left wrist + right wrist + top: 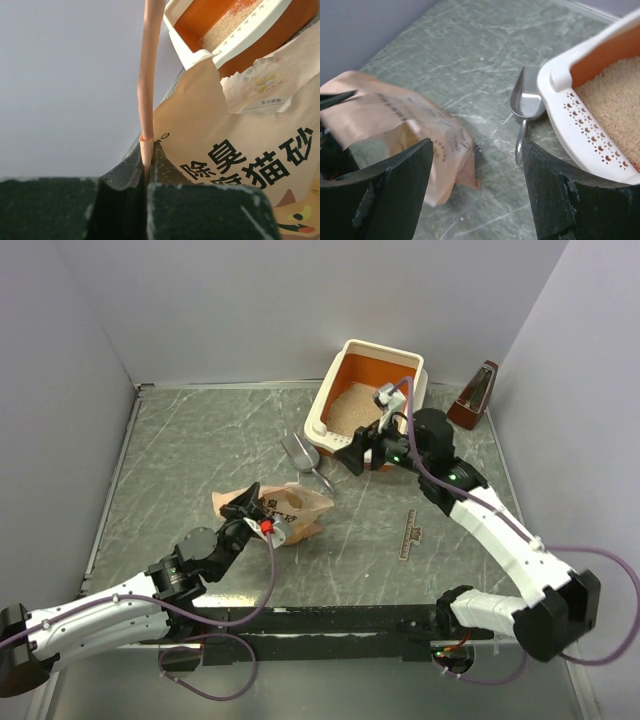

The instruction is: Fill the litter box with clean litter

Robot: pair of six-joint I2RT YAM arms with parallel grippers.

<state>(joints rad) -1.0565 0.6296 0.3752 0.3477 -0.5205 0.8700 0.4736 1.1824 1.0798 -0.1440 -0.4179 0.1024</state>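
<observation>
The litter box (412,368), cream-white outside and orange inside, stands at the back right and holds pale beige clean litter (352,408). It also shows in the right wrist view (580,130) and the left wrist view (235,37). The peach-pink litter bag (295,508) is held up in front of the box. My left gripper (243,508) is shut on an edge of the bag (146,150). My right gripper (352,455) is open and empty, hovering by the box's front corner above the table (477,195). A grey metal scoop (303,455) lies left of the box.
A brown metronome-like object (475,397) stands at the back right. A small ruler-like strip (409,534) lies on the table right of centre. Grey walls close in the table on three sides.
</observation>
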